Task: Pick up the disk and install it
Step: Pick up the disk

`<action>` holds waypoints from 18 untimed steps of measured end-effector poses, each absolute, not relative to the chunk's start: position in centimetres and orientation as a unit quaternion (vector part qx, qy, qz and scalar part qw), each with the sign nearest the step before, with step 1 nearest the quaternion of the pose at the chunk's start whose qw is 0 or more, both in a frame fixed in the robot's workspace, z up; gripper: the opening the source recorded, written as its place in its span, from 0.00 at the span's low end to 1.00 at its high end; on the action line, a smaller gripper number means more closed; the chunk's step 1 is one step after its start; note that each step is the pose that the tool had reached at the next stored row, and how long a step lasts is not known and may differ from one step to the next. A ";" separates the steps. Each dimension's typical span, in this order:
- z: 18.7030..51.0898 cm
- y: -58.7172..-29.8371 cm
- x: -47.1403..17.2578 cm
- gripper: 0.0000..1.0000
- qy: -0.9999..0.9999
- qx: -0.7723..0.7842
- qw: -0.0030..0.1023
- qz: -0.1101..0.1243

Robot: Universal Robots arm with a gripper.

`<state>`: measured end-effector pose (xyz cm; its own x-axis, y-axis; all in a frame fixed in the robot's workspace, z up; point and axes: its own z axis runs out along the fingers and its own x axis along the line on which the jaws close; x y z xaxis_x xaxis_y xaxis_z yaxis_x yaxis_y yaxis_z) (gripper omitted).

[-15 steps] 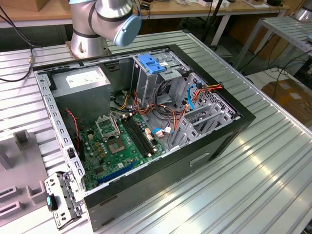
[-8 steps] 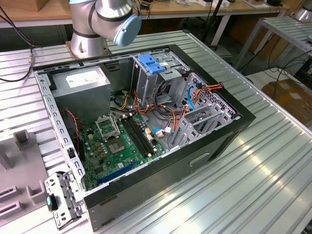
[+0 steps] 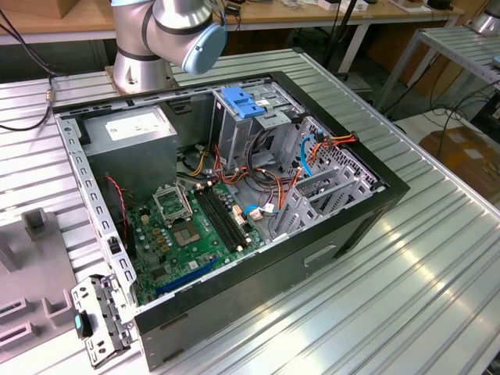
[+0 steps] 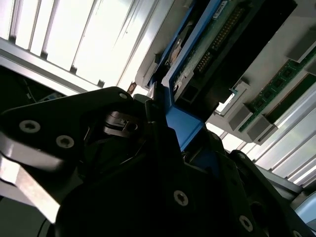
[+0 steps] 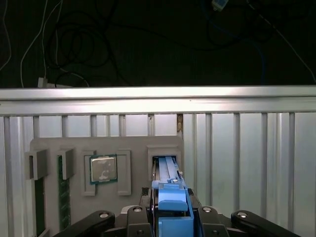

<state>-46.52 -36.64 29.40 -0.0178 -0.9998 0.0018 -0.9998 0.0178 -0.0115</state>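
The task is at the pick-up stage, and nothing of the install is done. The disk [image 5: 168, 173] stands on edge in a slot of the grey tray [image 5: 49, 148], near the tray corner closest to the counter's [image 5: 247, 148] railed edge. In both wrist views the tool [image 5: 172, 205] straddles the disk's blue rail, with its dark fingers [image 4: 148, 111] pressed to either side of it. I read that as closed on the disk, which has not yet come clear of the slot. The case [image 3: 344, 226] lies open on its side in the middle of the counter. The tall cage [image 3: 234, 133] with its blue latch [image 3: 241, 103] holds no drive that I can make out, so the lift, the carry and the seating are all left. Room is tight at the tray. The slot walls hug the disk's faces, and a pocket with a chip [image 5: 103, 169] sits just beside the slot, with memory sticks [image 5: 61, 197] further along. The counter's edge rail runs close behind the tray, with dark floor and loose cables beyond it. Straight up from the slot looks free. At the case the black rim stands up all round. Orange, red and blue wires [image 3: 301, 160] crowd the gap between the cage and the slotted front wall, and the motherboard [image 3: 195, 226] lies bare below. The arm's base [image 3: 148, 70] stands at the counter's far edge, close behind the case's corner.
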 end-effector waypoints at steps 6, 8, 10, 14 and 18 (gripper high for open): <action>30.2 -36.6 -46.5 0.37 0.713 -0.701 0.003 -0.005; 29.9 -36.6 -46.5 0.37 0.713 -0.701 0.003 -0.005; 29.5 -36.6 -46.5 0.37 0.713 -0.701 0.003 -0.005; 29.1 -36.6 -46.5 0.37 0.713 -0.701 0.003 -0.005; 29.1 -36.6 -46.5 0.37 0.713 -0.701 0.003 -0.005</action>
<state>-46.52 -36.65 29.09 -0.0178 -0.9998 0.0021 -0.9998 0.0178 -0.0114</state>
